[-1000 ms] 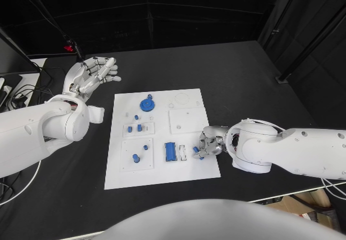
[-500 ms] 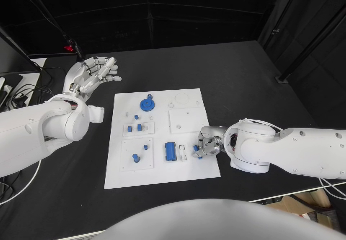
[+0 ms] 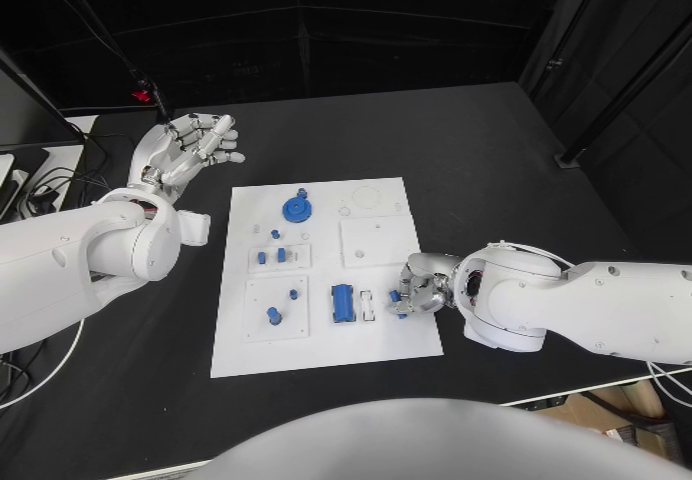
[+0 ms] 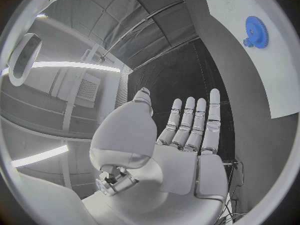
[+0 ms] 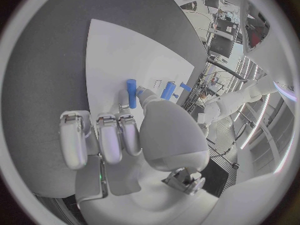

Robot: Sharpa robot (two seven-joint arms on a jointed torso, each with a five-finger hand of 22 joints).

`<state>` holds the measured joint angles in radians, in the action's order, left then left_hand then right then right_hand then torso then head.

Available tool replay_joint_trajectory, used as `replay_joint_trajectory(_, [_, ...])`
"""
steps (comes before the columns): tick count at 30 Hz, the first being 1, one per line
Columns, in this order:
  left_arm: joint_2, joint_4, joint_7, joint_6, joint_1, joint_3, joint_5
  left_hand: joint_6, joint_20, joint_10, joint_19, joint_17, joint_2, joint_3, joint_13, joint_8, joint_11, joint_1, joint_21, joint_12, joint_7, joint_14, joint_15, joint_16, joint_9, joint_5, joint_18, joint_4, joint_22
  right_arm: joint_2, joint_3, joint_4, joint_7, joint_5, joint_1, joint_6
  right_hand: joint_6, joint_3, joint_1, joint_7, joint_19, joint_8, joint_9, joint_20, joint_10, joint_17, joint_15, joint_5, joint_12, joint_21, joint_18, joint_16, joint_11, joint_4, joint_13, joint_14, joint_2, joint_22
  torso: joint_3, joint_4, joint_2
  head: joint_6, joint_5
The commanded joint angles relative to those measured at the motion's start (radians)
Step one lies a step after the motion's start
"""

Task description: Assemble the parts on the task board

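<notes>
The white task board (image 3: 320, 345) lies mid-bench, carrying a blue gear (image 3: 296, 209) at its far end and a blue block (image 3: 342, 303) nearer. The right hand (image 3: 420, 288) pinches a small blue part (image 3: 394, 297) at the board's right edge. The left hand (image 3: 185, 148) hovers far left, fingers (image 4: 211, 116) straight, holding nothing.

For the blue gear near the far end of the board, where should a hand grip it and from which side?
Probably from straight above, fingers pinching opposite sides of the toothed rim. The blue gear lies flat on the white board, so its underside is not reachable; the rim is. The open left hand hovers off the board's far left corner, nearest it.
</notes>
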<state>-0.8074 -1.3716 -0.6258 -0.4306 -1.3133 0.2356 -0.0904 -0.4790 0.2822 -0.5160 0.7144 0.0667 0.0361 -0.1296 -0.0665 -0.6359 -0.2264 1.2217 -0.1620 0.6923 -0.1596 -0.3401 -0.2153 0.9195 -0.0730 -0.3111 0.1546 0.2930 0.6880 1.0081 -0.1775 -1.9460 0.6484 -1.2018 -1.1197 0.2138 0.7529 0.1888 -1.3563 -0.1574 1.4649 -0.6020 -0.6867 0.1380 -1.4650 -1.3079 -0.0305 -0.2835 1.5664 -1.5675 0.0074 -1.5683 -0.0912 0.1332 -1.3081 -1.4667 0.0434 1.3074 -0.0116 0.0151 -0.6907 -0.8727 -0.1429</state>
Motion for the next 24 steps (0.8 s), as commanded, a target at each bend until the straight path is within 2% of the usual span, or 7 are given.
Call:
replay_joint_trajectory(1, [-0.001,0.000,-0.002,0.011,-0.001,-0.001,0.001,0.007,0.000,0.005,0.004,-0.001,0.011,-0.006,0.002,-0.006,0.000,0.002,-0.003,0.007,-0.109,0.000,0.007,0.003,0.001,-0.005,0.001,-0.001,0.002,0.008,-0.008,-0.003,-0.031,0.043,0.007,0.046,0.009,0.080,0.009,0.000,0.106,0.174,0.538,0.005,-0.106,-0.263,-0.004,-0.006,0.004,-0.003,-0.007,-0.002,0.001,-0.077,-0.263,-0.104,-0.007,0.263,-0.0002,-0.0006,0.000,0.000,0.000])
replay_joint_trajectory(7, [-0.001,0.000,-0.001,0.011,-0.001,-0.001,0.001,0.007,0.000,0.005,0.004,-0.001,0.011,-0.006,0.002,-0.006,0.000,0.002,-0.003,0.007,-0.109,0.000,0.007,0.003,0.001,-0.005,0.001,-0.001,0.002,0.020,-0.007,-0.016,-0.053,0.050,0.007,0.067,0.012,0.082,0.010,-0.002,0.106,0.180,0.542,0.005,-0.106,-0.263,-0.005,-0.009,0.004,-0.003,-0.007,-0.002,0.000,-0.082,-0.263,-0.104,-0.017,0.263,-0.0007,0.0007,-0.001,0.000,-0.001])
replay_joint_trajectory(15, [0.000,0.001,0.000,0.013,0.000,-0.001,0.001,0.007,0.000,0.005,0.004,-0.001,0.011,-0.006,0.002,-0.006,0.000,0.002,-0.003,0.007,-0.109,0.000,0.007,0.003,0.001,-0.005,0.001,-0.001,0.002,0.028,-0.007,-0.023,-0.079,0.062,0.007,0.089,0.008,0.080,0.019,-0.005,0.106,0.190,0.549,0.006,-0.106,-0.263,-0.005,-0.008,0.004,-0.003,-0.007,-0.002,-0.003,-0.084,-0.263,-0.104,-0.030,0.263,-0.0002,-0.0011,-0.001,0.000,0.001])
replay_joint_trajectory(24, [0.000,0.001,0.001,0.013,0.000,-0.001,0.001,0.007,0.000,0.005,0.004,-0.001,0.011,-0.006,0.002,-0.006,0.000,0.002,-0.003,0.007,-0.109,0.000,0.007,0.003,0.001,-0.005,0.001,-0.001,0.002,0.032,-0.007,-0.022,-0.106,0.099,0.007,0.113,0.012,0.080,0.025,-0.007,0.106,0.192,0.550,0.006,-0.106,-0.263,-0.006,-0.008,0.004,-0.003,-0.007,-0.002,-0.005,-0.081,-0.263,-0.104,-0.031,0.263,-0.0006,0.0004,-0.001,0.000,0.000])
